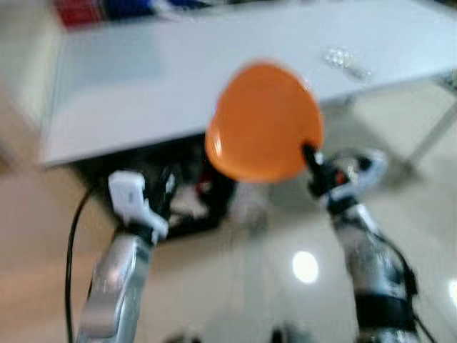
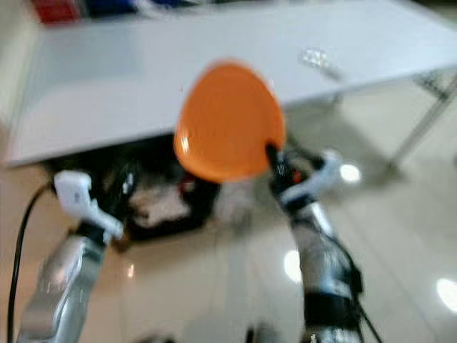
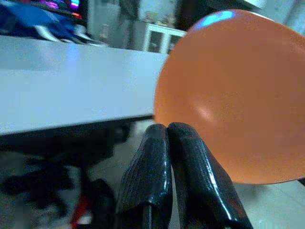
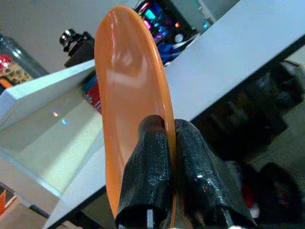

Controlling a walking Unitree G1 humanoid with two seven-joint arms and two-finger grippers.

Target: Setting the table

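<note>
White table (image 1: 143, 86), glossy floor below. Head views, blurred: orange plate (image 1: 263, 121) carried upright before the table edge, right gripper (image 1: 310, 158) at its lower rim. Left wrist: left gripper (image 3: 167, 143) fingers pressed together, empty. Right wrist: fingers pinch plate rim. Step: carrying in. Next: level plate, lower onto tabletop.

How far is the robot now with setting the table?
Done: the right tool is shut on the orange plate by its rim and holds it raised before the white table. In hand: carrying it. Left: setting the plate down. The left tool is shut, holding nothing.
</note>
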